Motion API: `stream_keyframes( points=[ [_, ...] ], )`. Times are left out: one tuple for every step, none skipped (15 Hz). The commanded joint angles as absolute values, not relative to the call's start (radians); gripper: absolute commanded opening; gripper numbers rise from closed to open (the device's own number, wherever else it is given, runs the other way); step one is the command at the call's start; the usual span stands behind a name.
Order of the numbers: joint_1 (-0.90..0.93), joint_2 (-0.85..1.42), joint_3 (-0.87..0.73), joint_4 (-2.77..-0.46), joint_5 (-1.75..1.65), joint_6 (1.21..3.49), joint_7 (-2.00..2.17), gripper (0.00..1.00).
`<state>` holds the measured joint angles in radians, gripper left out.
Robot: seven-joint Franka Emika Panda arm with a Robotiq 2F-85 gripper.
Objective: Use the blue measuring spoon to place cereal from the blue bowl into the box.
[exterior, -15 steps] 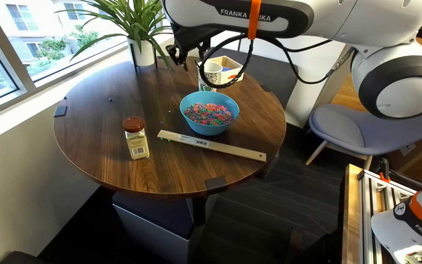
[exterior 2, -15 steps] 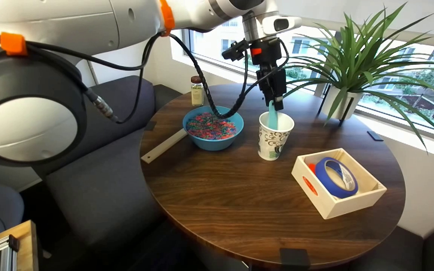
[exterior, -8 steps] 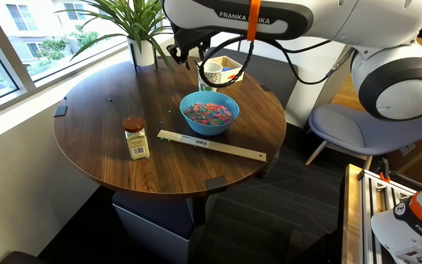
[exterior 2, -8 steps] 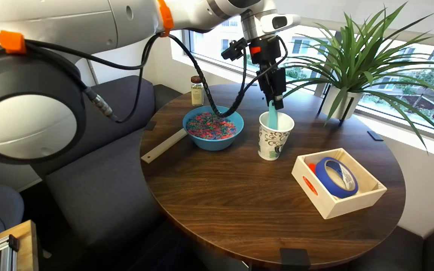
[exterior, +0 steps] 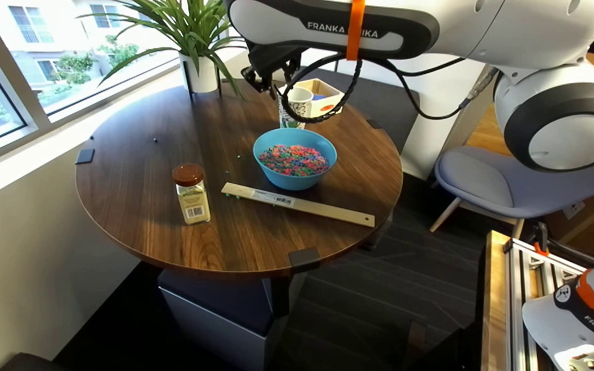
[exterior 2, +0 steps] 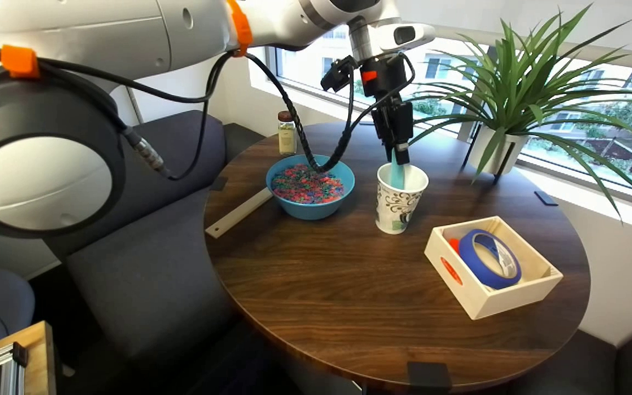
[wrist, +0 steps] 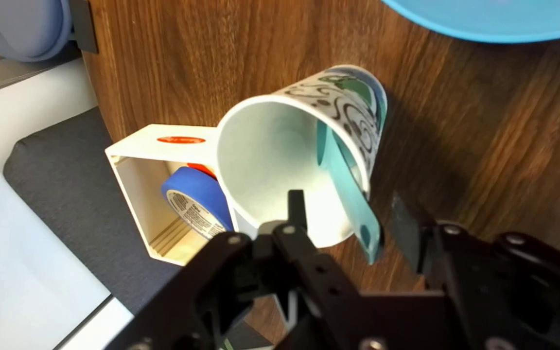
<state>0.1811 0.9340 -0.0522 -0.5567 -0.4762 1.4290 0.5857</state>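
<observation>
Fingers [wrist: 297, 206] stand nearest in the wrist view, spread wide to either side of the handle of the blue spoon [wrist: 347, 187]. A plain gap shows on at least one side, so the gripper [wrist: 349, 206] seems to have hold of nothing; whether the other pad brushes the handle is not clear. The spoon leans in a paper cup [wrist: 270, 155], scoop down inside, handle slanting out past the rim. The cup looks to serve as a stand, propping the handle where fingers can reach it, and the gripper is aimed steeply down to suit. Gripping the spoon is likely the step in hand; an off-centre squeeze could tip what looks a light cup.

Near the cup, in both exterior views, sits the blue bowl [exterior 2: 310, 212] with its heap of cereal [exterior 2: 306, 185], which lies below the rim and should leave room to dip. On the cup's other side, well apart from the bowl, stands the wooden box [exterior 2: 464, 291]. A roll of tape [exterior 2: 472, 263] takes up much of it, so cereal would best be tipped in beside the roll. Farther out, a wooden stick [exterior: 307, 207] lies beside the bowl, and near its end a lidded jar [exterior: 192, 198] stands upright; neither seems needed.
</observation>
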Motion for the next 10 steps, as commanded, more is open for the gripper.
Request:
stream_keyframes(
  points=[
    [0.195,0.955,-0.061,-0.526,-0.486,1.397,0.575,0.46],
    [0.198,0.956,-0.062,-0.525,-0.488,1.4,0.574,0.42],
    [0.2,0.956,-0.064,-0.525,-0.491,1.398,0.573,0.42],
    [0.202,0.956,-0.064,-0.524,-0.493,1.399,0.573,0.4],
    [0.204,0.957,-0.064,-0.524,-0.496,1.402,0.572,0.35],
    [0.205,0.958,-0.064,-0.523,-0.499,1.405,0.571,0.34],
    [0.207,0.959,-0.066,-0.523,-0.505,1.406,0.572,0.27],
    [0.208,0.96,-0.065,-0.523,-0.506,1.407,0.571,0.3],
    [0.209,0.961,-0.066,-0.523,-0.509,1.407,0.572,0.28],
    [0.209,0.963,-0.068,-0.522,-0.512,1.412,0.573,0.23]
  ],
)
